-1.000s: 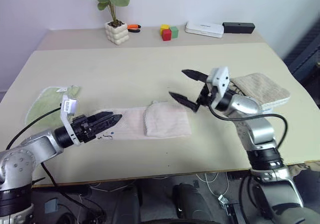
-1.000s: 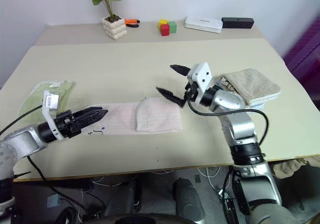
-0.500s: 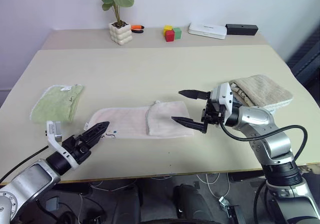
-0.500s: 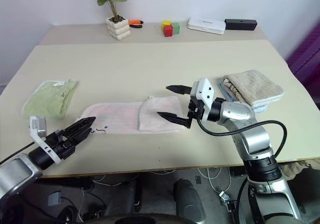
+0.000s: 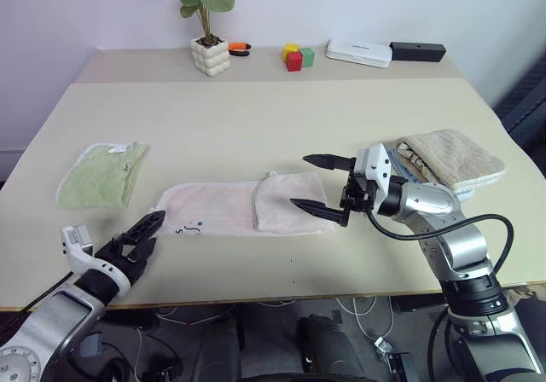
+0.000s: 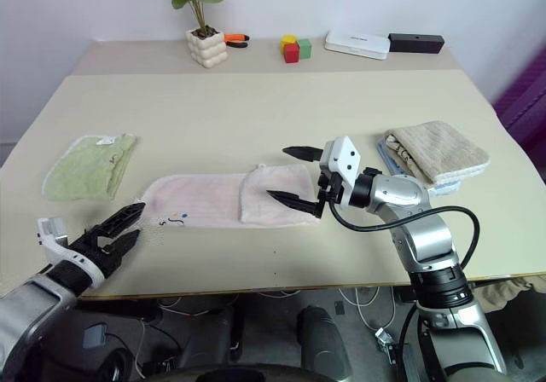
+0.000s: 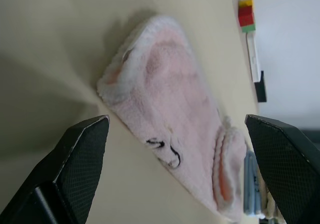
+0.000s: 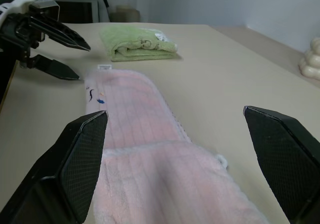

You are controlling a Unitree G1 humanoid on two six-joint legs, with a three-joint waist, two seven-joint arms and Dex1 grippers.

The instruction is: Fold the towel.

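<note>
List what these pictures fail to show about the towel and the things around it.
- Embroidered drawing on the towel: too small in the eye views to tell what it depicts.
- Towel's underside, and the layer under its folded-over end: covered by the cloth itself.
- Blue towel: mostly hidden under the tan towel.

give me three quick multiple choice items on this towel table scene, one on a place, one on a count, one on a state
1. Where does the light green folded cloth lie relative to the long pale pink terry towel?
A. on the robot's left of it
B. on top of it
C. on the robot's right of it

2. How many small coloured blocks stand at the table's far edge?
A. one
B. three
C. six

3. How does the pink towel lie?
A. rolled up
B. hanging off the table
C. flat, its right end folded over

Key: 1 A, the green cloth lies left of the pink towel. 2 B, the blocks are yellow, red and green. 3 C, a doubled layer shows by the right gripper.
</note>
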